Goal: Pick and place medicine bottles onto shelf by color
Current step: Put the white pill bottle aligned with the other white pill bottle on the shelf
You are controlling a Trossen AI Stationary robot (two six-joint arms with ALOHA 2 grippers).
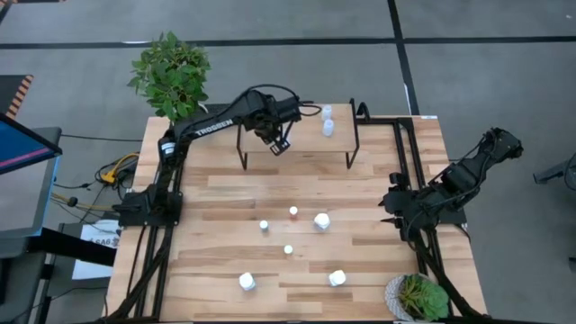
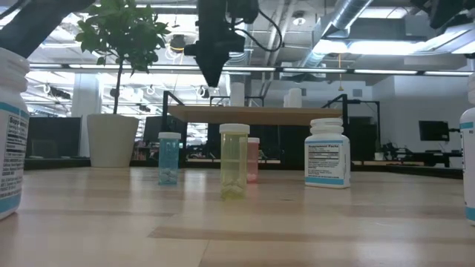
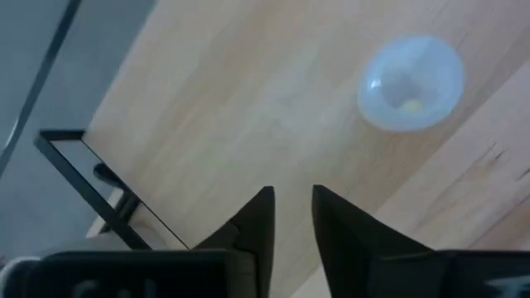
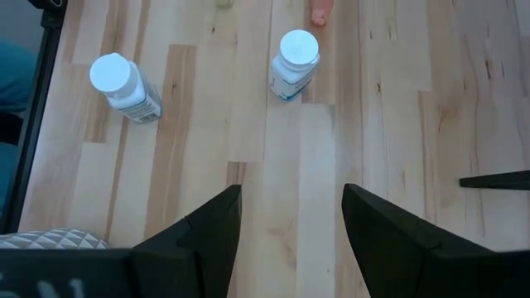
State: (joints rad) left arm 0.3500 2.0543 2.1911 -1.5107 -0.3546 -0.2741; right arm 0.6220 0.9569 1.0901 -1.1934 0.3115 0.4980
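High view: left gripper (image 1: 279, 144) hovers over the shelf (image 1: 301, 135), holding nothing. Two pale bottles (image 1: 327, 121) stand on the shelf's right part. Right gripper (image 1: 389, 209) waits at the table's right edge. Six bottles on the table (image 1: 225, 261): white-capped pink bottle (image 1: 293, 211), bigger white bottle (image 1: 321, 220), and others nearer the front. Leafy plant (image 1: 171, 72) behind the table's left corner, small plant pot (image 1: 416, 297) at front right.

Low view: blue vial (image 2: 169, 158), yellow vial (image 2: 234, 161) with something pale at its bottom, pink vial (image 2: 253, 159) partly hidden behind it, labelled bottle (image 2: 327, 152).

Left wrist view: fingers (image 3: 257, 219) narrowly parted, empty; a pale cap (image 3: 410, 83) on the shelf wood.

Right wrist view: fingers (image 4: 211, 223) wide apart, empty; two white-capped bottles (image 4: 296, 62) ahead.
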